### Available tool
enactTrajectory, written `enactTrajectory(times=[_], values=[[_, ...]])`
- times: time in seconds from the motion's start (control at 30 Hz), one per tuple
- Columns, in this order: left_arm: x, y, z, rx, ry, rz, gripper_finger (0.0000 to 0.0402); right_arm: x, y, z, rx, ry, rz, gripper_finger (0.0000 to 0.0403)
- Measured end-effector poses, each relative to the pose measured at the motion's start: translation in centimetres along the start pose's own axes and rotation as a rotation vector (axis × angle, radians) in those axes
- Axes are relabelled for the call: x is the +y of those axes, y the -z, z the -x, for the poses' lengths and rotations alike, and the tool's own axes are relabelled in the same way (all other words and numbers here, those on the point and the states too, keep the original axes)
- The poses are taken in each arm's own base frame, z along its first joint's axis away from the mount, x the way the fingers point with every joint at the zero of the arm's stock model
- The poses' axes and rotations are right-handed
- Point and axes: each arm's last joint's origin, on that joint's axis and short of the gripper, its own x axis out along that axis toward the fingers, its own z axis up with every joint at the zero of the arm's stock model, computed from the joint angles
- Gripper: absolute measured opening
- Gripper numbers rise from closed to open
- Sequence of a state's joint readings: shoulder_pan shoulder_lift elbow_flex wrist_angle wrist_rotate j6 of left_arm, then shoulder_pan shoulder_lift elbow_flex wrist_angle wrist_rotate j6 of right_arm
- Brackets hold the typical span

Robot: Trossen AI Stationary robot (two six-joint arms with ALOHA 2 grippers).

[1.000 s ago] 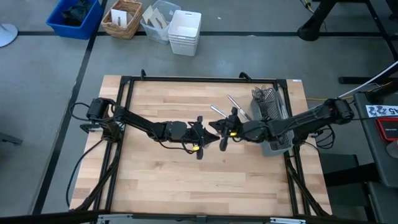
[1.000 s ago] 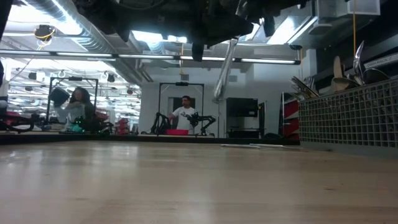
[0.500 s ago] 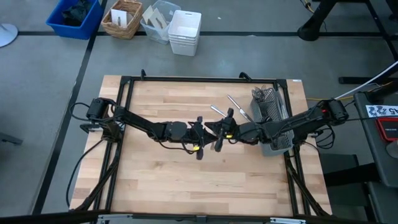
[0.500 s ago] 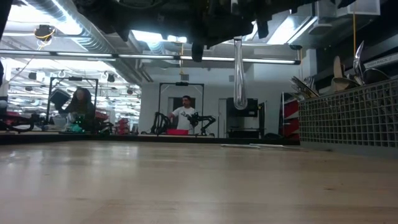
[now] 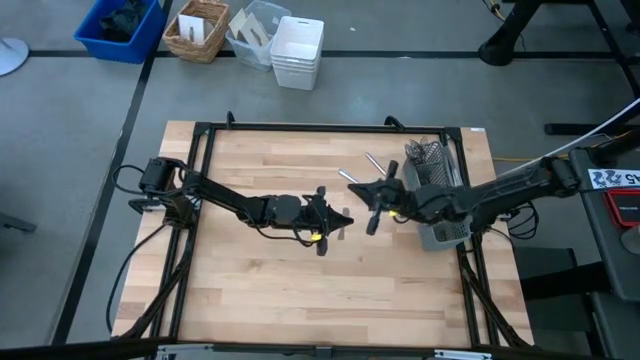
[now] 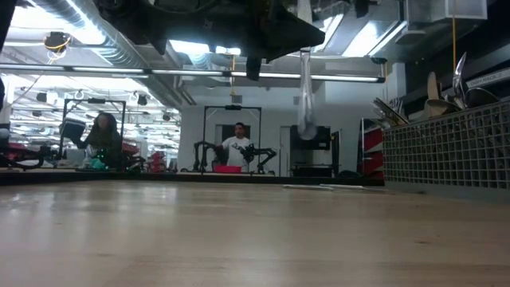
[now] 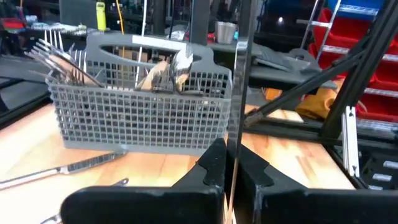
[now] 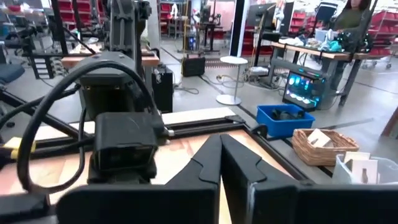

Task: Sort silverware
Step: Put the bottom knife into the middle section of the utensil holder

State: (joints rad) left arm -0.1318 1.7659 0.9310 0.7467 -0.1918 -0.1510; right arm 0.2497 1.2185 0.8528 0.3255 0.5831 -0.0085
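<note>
- The left pincer hovers over the middle of the surface, pressed together on one slim utensil that hangs clear of the wood. I cannot tell whether it is a spoon or a knife.
- The pinch looks narrow and sits on smooth metal, so the piece could pivot or slide out and clatter down if the arm swings quickly.
- The right pincer is just beside it, pressed together on nothing. The two arms are close, and a careless move could knock them together or bump the hanging piece.
- Two loose pieces of silverware lie near the wire-mesh caddy. A low pass could sweep them about.
- The caddy already holds forks and other pieces. A tilted drop could catch on its rim or land in the wrong compartment.
- The surface is pale butcher-block wood in a black frame.
- Beyond it on the grey floor stand a blue bin, a wicker basket and white tubs.
- The low view shows a workshop — two people far back.
</note>
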Motion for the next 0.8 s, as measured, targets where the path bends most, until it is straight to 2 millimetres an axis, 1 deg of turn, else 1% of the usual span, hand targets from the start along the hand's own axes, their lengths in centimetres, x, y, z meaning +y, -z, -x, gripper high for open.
enactTrajectory(times=[0.07, 0.17, 0.3, 0.4, 0.47, 0.6, 0.7, 0.8], values=[[0.0, 0.1, -0.3, -0.032, 0.005, 0.006, 0.0000, -0.5, -0.4, 0.8, 0.014, -0.001, 0.007, 0.0012], [0.5, 0.8, -1.1, -0.131, 0.007, -0.013, 0.0000, -1.1, -1.1, 1.8, 0.015, -0.028, 0.005, 0.0012], [1.6, 1.0, -2.9, -0.303, -0.020, -0.087, 0.0000, -1.5, -1.6, 2.7, 0.016, -0.098, -0.003, 0.0012], [2.3, 0.4, -5.2, -0.402, -0.035, -0.141, 0.0000, -1.7, -2.0, 3.2, 0.005, -0.140, -0.011, 0.0012], [2.9, 0.1, -7.1, -0.429, -0.016, -0.188, 0.0000, -1.8, -2.2, 3.4, 0.005, -0.150, -0.010, 0.0012], [4.0, -1.2, -10.6, -0.506, -0.003, -0.261, 0.0000, -2.0, -2.3, 3.7, 0.010, -0.147, 0.002, 0.0012], [5.1, -2.2, -12.5, -0.553, -0.032, -0.307, 0.0000, -2.2, -2.3, 4.0, 0.018, -0.148, 0.008, 0.0012], [6.3, -3.3, -13.9, -0.573, -0.023, -0.341, 0.0000, -2.4, -2.6, 4.3, 0.012, -0.165, 0.008, 0.0012]])
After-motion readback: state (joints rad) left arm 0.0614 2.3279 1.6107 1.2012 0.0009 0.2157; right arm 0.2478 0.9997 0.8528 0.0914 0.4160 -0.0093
